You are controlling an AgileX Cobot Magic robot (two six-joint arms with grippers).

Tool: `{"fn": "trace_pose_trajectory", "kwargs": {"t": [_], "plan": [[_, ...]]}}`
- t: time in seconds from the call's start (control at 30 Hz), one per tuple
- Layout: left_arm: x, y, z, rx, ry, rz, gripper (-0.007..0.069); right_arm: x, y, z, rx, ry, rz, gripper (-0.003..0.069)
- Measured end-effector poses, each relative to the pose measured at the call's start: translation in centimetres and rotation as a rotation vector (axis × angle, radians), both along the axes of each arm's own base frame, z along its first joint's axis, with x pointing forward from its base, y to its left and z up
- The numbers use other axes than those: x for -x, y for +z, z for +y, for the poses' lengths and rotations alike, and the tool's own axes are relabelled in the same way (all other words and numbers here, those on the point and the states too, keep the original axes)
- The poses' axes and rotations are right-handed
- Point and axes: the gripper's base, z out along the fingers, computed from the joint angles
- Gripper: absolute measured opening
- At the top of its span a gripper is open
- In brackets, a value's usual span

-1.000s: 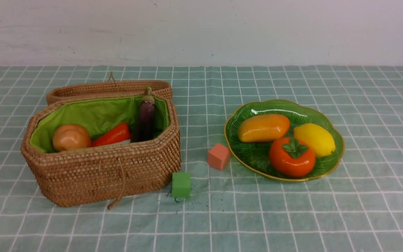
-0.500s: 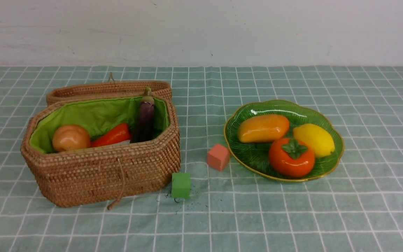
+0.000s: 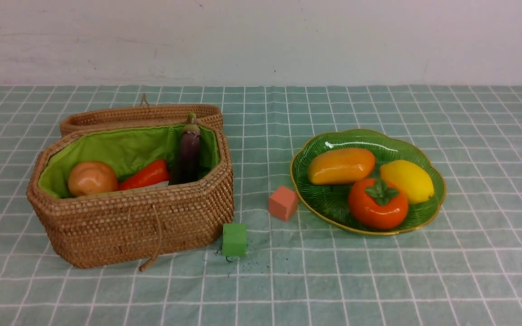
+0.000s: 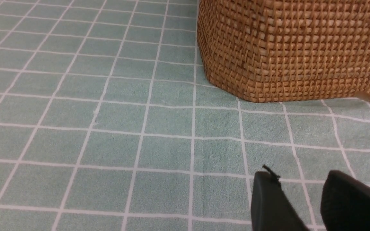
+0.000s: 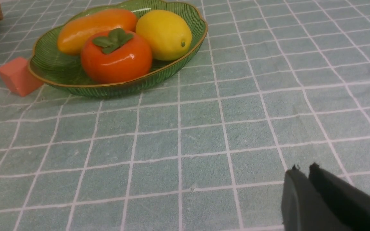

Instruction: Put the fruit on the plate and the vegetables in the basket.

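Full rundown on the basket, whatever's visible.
The basket is brown woven wicker, octagonal, lined with bright green cloth. Its lid is open and lies behind it; a cord loop hangs down the front wall to the tablecloth. It stands upright on the checked cloth at the robot's left. Inside: a potato, a red pepper and an eggplant leaning upright against the lining. A green cube sits by its front right corner; whether they touch is unclear. No gripper touches it.
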Motion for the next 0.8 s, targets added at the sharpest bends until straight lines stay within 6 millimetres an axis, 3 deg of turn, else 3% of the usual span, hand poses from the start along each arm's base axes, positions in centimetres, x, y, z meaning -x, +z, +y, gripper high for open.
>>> {"fn": "trace_pose_trajectory", "kwargs": {"t": [0.8], "plan": [[0.0,0.0,0.0,0.0,0.0,0.0,0.0239,0.01,-0.02,0.01,-0.001,0.0,0.002,0.0082]]}}
